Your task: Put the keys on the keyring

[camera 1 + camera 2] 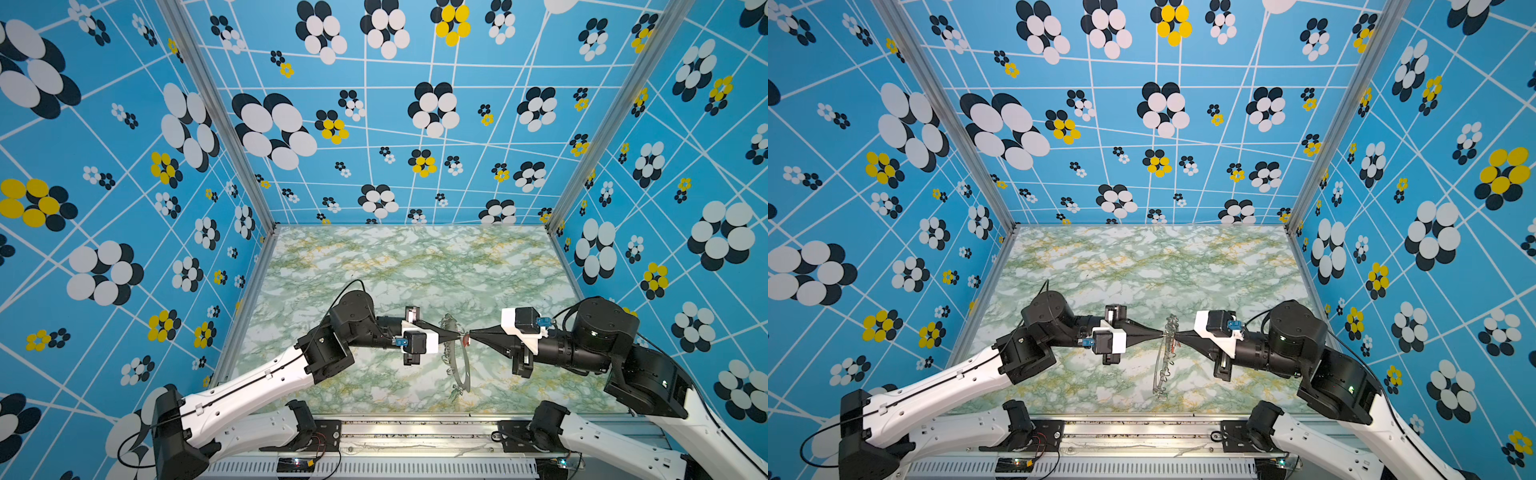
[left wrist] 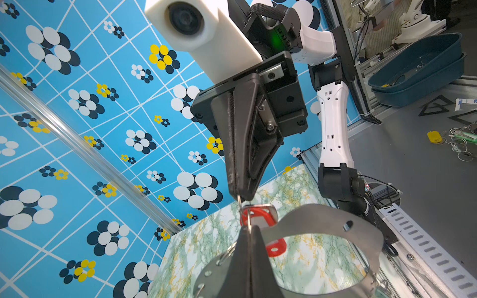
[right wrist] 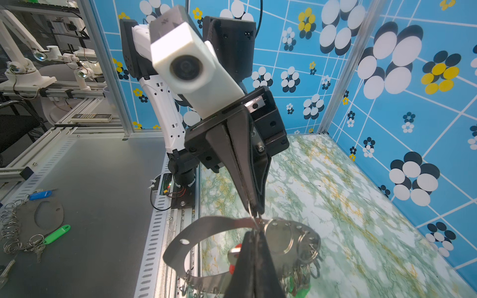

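Two black grippers meet tip to tip low in the middle of both top views, above the green marbled table (image 1: 374, 270). Reaching in from the left, the left gripper (image 1: 457, 335) (image 1: 1160, 332) (image 3: 254, 210) has its jaws pressed together on one small silver ring at the rim of the keyring (image 1: 462, 374) (image 1: 1158, 370) (image 2: 322, 214) (image 3: 206, 222). This grey crescent plate stands on edge just right of the gripper's tips and runs down the frame toward the near side of the table. Whether its lower end touches the table I cannot tell. Between the two tips sits the red key tag (image 1: 465, 340) (image 2: 260, 214), partly behind the plate in the left wrist view. Its thin wire loop looks pinched by the right gripper (image 1: 471, 335) (image 1: 1177, 335) (image 2: 241, 194), jaws fully together. A green tag (image 3: 302, 289) hangs among the plate's rings at the lower right of the right wrist view. At the right edge of the left wrist view, off the table, lie a yellow tag (image 2: 435, 136) and a white slip (image 2: 464, 103) whose blue print is too blurred to read
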`<state>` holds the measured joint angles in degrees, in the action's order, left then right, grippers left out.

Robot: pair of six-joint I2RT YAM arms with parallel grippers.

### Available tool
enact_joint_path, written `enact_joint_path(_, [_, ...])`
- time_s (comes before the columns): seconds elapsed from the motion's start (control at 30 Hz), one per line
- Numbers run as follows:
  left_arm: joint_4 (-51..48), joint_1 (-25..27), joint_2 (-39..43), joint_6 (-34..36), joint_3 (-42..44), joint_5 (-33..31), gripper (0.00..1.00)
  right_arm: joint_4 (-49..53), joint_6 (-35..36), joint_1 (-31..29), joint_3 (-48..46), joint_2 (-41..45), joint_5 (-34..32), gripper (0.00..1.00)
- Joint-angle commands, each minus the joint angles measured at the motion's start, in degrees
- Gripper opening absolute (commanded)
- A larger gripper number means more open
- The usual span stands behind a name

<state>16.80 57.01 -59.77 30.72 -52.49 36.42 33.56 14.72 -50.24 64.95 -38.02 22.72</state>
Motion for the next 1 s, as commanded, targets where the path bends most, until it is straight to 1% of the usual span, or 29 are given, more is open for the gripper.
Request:
enact_joint_path(0.0, [3.2, -0.1, 1.1, -0.2, 0.4, 0.7, 0.00, -1.9, -0.4, -0.3, 0.0, -0.3, 1.1, 0.00])
enact_joint_path(0.97, [2.1, -0.1, 1.1, 0.0, 0.3, 1.5, 0.00, -1.9, 0.7, -0.2, 0.1, 0.0, -1.2, 0.00])
